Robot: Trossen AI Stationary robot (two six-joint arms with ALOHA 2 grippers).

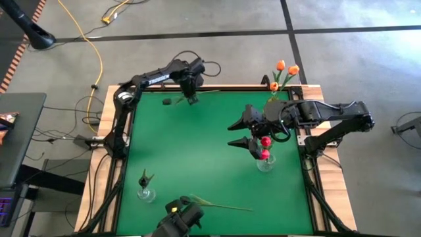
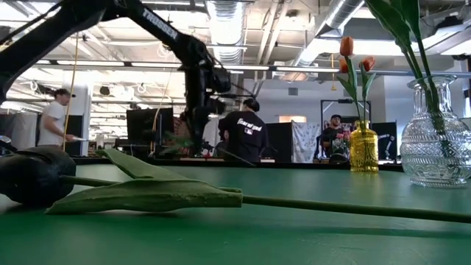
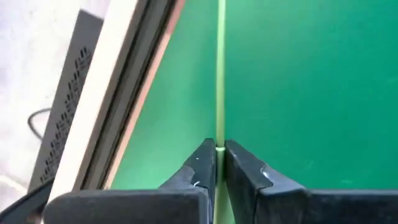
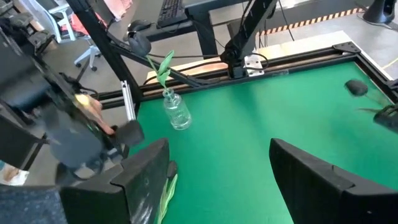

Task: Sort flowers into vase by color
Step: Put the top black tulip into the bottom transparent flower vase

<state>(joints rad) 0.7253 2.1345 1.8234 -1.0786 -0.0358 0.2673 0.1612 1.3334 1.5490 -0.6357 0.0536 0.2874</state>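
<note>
Left gripper (image 3: 219, 163) pinches a dark tulip's stem (image 3: 219, 74) at twelve o'clock; right gripper (image 1: 241, 132), released, hovers beside the red-tulip vase (image 1: 265, 162).

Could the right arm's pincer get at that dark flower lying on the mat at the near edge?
Probably yes. The right pincer hangs open by the vase of red flowers, and bare green mat lies between it and the dark flower. Nothing stands between them, though its reach cannot be judged.
</note>
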